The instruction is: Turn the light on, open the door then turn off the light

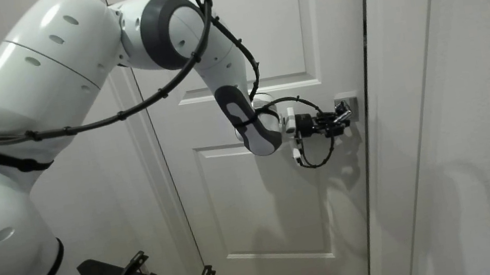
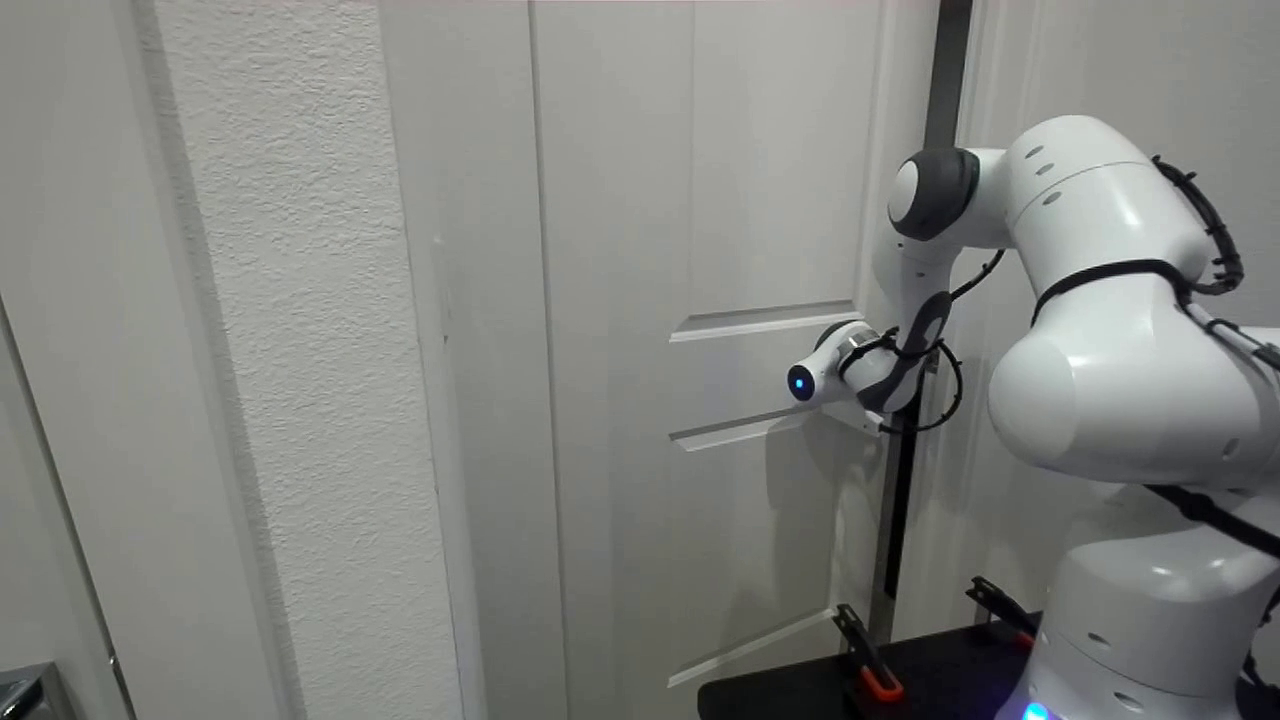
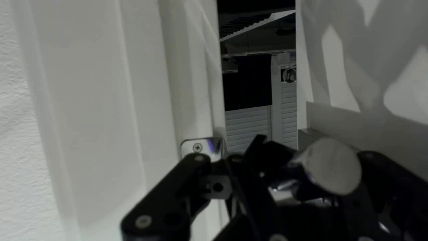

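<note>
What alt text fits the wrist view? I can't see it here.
The door, at right, stands ajar, its gap from the white frame at left showing pale slatted panels in the dark beyond. The blurred black claw fills much of the bottom, close to what looks like the lever handle. A metal strike plate shows on the frame.

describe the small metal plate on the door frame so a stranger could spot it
In the wrist view, a white door stands ajar on the right, across a gap from the white frame on the left. On the frame's edge beside that gap sits the metal plate, partly hidden. Its shine and cross-head screw set it apart from the white surface around it.
</note>
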Available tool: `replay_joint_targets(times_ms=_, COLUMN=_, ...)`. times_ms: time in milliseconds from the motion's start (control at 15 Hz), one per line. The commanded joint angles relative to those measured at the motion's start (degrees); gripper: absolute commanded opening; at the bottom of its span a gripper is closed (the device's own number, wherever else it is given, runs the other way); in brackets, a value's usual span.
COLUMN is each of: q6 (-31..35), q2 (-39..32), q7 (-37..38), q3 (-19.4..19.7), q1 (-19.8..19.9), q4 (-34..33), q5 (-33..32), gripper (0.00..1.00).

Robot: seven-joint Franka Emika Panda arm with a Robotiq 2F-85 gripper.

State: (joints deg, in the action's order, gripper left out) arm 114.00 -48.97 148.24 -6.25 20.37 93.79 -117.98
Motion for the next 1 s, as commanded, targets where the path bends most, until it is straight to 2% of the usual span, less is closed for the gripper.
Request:
replay_joint_targets(times_ms=0, q6=-0.04, q2=-0.09, q7=-0.53, q3=3.69, q1=-5.23, q4=-5.17, q5=2.89, gripper=0.01)
replay_joint_targets(times_ms=267, q6=2.19, q2=-0.96, q7=-0.94, q3=5.75, q1=-6.79, q4=-7.38, q5=4.50, gripper=0.01)
replay_joint_targets(times_ms=933, q6=6.88, q2=-1.02, q7=-3.86, q3=6.53, q1=-7.58, q4=-10.10, q5=9.49, gripper=0.01)
